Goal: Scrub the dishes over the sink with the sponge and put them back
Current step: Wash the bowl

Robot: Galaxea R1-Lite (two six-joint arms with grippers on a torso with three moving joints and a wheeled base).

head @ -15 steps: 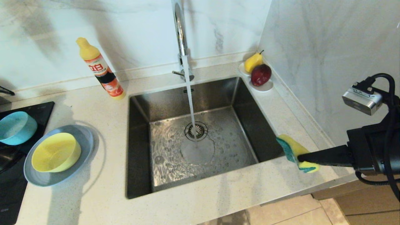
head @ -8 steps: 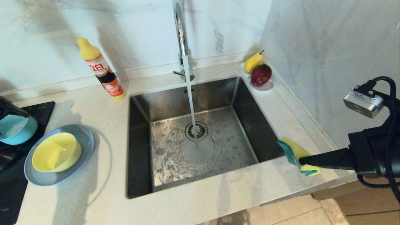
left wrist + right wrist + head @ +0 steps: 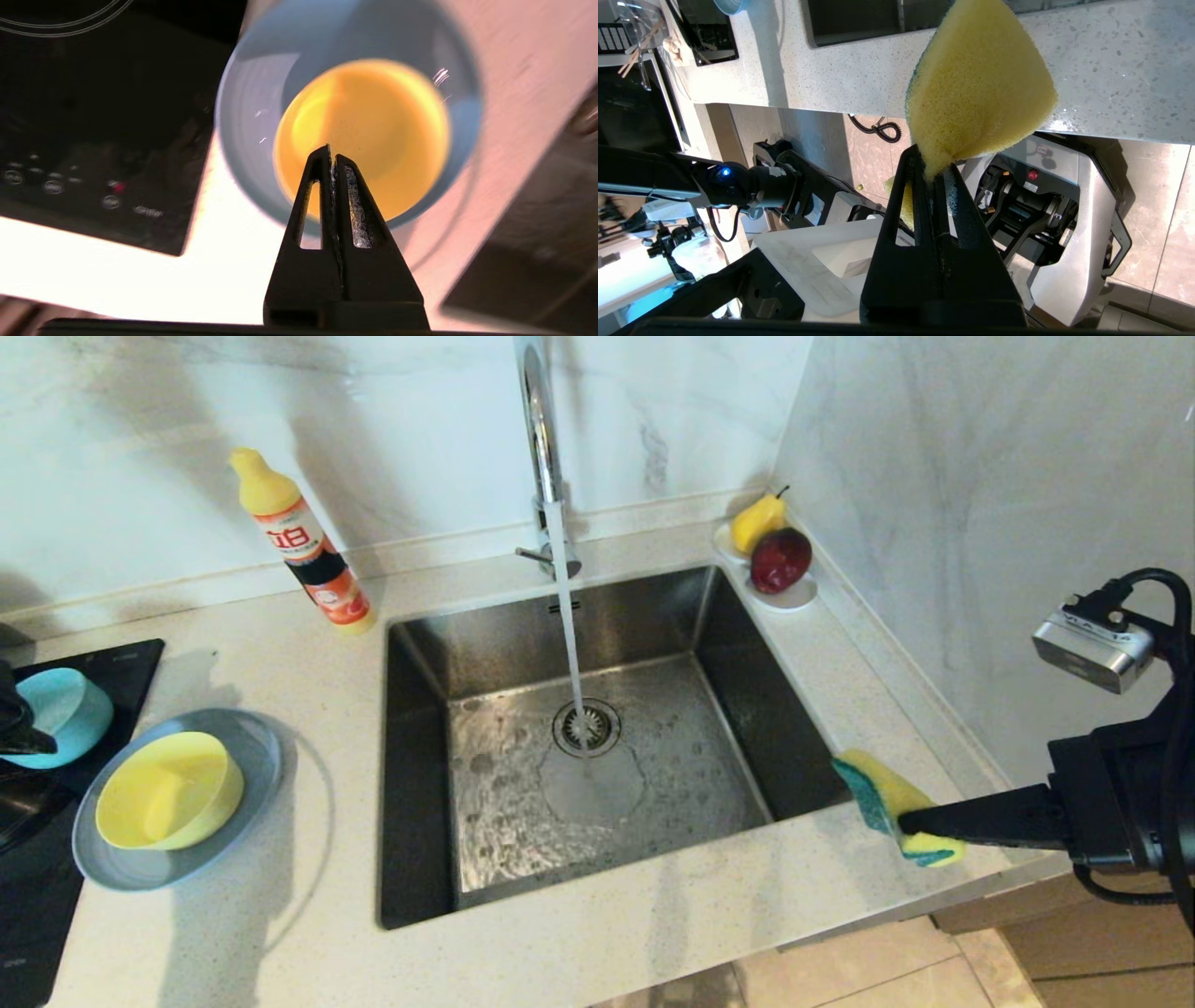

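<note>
Right, from the head camera I see the sink [image 3: 597,747] at the centre of the counter [image 3: 280,644], with water running from the faucet [image 3: 540,439] onto the drain strainer [image 3: 586,726]. At about nine o'clock from the basin the yellow-green bowl [image 3: 168,791] sits on the grey-blue plate [image 3: 238,747]; the teal bowl [image 3: 61,714] is at ten o'clock from that, on the black cooktop [image 3: 37,896], with my left gripper [image 3: 14,728] just in at the frame's edge touching or overlapping its rim (I cannot tell which). At four o'clock from the drain my right gripper [image 3: 910,821] is clamped on the sponge [image 3: 887,798], which hangs over the counter by the sink's near right corner. A detergent bottle [image 3: 303,555] stands at eleven o'clock, a fruit dish [image 3: 775,569] at one.

Left wrist camera: the fingers [image 3: 348,200] are pressed together on nothing, with the yellow-green bowl [image 3: 373,121] and plate [image 3: 247,116] beyond them.

Right wrist camera: the jaws pinch the sponge [image 3: 976,88] at its narrow waist, yellow foam facing me.
</note>
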